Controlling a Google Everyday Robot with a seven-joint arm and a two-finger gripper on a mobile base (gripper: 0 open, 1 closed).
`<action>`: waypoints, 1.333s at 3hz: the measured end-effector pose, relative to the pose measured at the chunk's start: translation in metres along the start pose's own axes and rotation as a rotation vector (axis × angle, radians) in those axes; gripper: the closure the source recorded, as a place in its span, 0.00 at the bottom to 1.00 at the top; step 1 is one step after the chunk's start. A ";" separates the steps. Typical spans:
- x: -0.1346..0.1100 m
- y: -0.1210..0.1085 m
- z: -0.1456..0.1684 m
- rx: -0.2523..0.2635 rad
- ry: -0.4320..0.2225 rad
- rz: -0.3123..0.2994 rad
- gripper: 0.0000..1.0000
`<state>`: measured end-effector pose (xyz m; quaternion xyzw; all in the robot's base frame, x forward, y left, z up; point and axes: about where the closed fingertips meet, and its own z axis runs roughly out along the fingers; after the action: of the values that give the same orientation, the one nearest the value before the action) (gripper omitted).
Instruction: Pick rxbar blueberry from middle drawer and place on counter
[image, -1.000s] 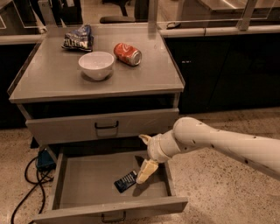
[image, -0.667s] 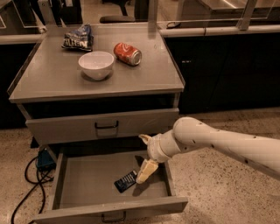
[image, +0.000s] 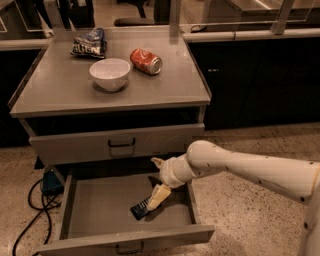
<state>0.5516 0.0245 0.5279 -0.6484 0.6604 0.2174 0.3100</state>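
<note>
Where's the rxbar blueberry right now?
In the camera view, the rxbar blueberry lies about mid-floor in the open middle drawer, slightly right of centre, with the claw down at its upper right end.

The grey desk (image: 170, 87) is the flat top of a drawer cabinet, with a thin raised edge. Three things lie on it: a white bowl (image: 110, 73) upright near the middle, a red can (image: 146, 61) on its side just behind and right of the bowl, and a crumpled dark snack bag (image: 90, 43) at the back left. Below, the middle drawer (image: 97, 217) stands open, and on its flat grey bottom lies the rxbar blueberry (image: 140, 209), right of centre and set at a slant. The pincer (image: 156, 197) reaches down into the drawer, right at the bar's upper end. The cabinet stands on a speckled floor (image: 240, 150), where a black cable (image: 29, 215) and a small blue box (image: 51, 182) lie at the left
</note>
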 end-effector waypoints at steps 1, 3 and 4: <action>0.036 0.000 0.074 0.000 -0.010 0.053 0.00; 0.046 0.001 0.072 0.014 0.051 0.035 0.00; 0.052 0.002 0.073 0.015 0.067 0.038 0.00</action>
<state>0.5603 0.0375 0.4397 -0.6404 0.6842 0.1965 0.2883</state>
